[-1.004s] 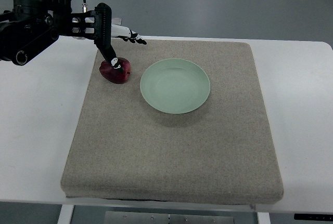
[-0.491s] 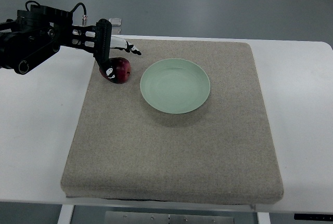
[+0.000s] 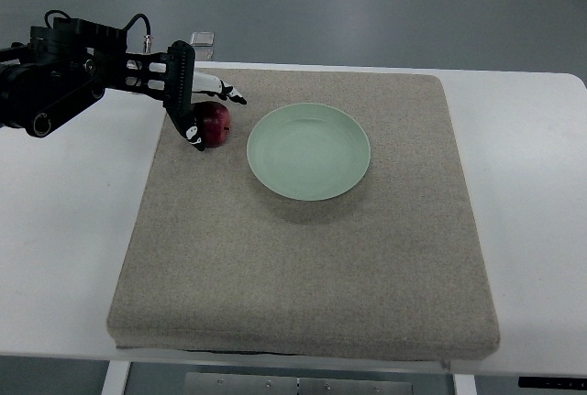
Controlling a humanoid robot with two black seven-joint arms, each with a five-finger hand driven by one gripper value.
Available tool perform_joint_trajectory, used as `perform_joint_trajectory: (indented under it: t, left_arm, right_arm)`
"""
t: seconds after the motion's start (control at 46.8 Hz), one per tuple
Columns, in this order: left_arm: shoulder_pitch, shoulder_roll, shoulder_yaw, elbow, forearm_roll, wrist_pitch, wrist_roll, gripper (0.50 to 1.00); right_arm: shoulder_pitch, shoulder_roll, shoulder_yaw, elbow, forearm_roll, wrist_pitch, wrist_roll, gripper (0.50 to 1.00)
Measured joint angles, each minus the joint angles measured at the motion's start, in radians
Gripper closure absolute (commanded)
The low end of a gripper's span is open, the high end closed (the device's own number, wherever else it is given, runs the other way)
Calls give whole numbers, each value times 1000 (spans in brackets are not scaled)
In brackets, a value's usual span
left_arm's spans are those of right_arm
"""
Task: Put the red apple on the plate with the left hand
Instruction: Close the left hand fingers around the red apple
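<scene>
Apple [image 3: 215, 126]: dark red, sits on the mat [image 3: 303, 248] at its far-left corner area, between the open fingers of the left robot hand [image 3: 197, 106].

Left robot hand: fingers open around the apple, not yet pinching it. One black finger [image 3: 193, 134] wraps down the apple's left side to its near edge; light-coloured fingers with dark tips reach over the far side, tips pointing right. The black palm block stands upright just left of the apple.

Left arm [image 3: 55, 70]: black, cabled, comes in from the left edge over the white counter [image 3: 55, 230], roughly level, wrist at the mat's left border.

Plate [image 3: 308, 151]: pale green, round, empty, just right of the robot hand and the apple, apart from both by a narrow strip of mat. Not touching the apple.

Mat: beige, coarse fabric, square with rounded corners, covers most of the counter centre.

Small clear object [image 3: 203, 38] lies on the floor beyond the robot hand, past the counter's far edge; too small to identify.
</scene>
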Motion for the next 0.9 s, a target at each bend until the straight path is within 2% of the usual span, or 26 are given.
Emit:
perform_joint_trajectory:
  t: [0.128,0.192,0.235,0.278,0.342,0.427,0.513,0.577,0.748,0.897]
  left_arm:
    - [0,0,0,1,0,0,0,557]
    - [0,1,0,2,1,0,0,606]
    - [0,1,0,2,3,0,0,615]
    - [0,1,0,4,4,0,0,670]
    - [0,1,1,5,10,4,2,688]
    - [1,0,7,5,12,7,3,746]
    - [3,0,12,5,12,8,3,812]
    - [3,0,12,6,11,8,3,881]
    - [1,0,12,12,5,9,5,892]
    - [-3,-1,11,12,5,11,5,879]
  right_arm:
    - [0,0,0,0,0,0,0,570]
    - [0,0,0,0,0,0,0,568]
    - [0,0,0,0,0,0,0,570]
    - [1,0,0,0,0,0,0,568]
    - [0,0,0,0,0,0,0,568]
    - [0,0,0,0,0,0,0,568]
    - [0,0,0,0,0,0,0,568]
    - [0,0,0,0,0,0,0,570]
    - [0,0,0,0,0,0,0,568]
    - [0,0,0,0,0,0,0,568]
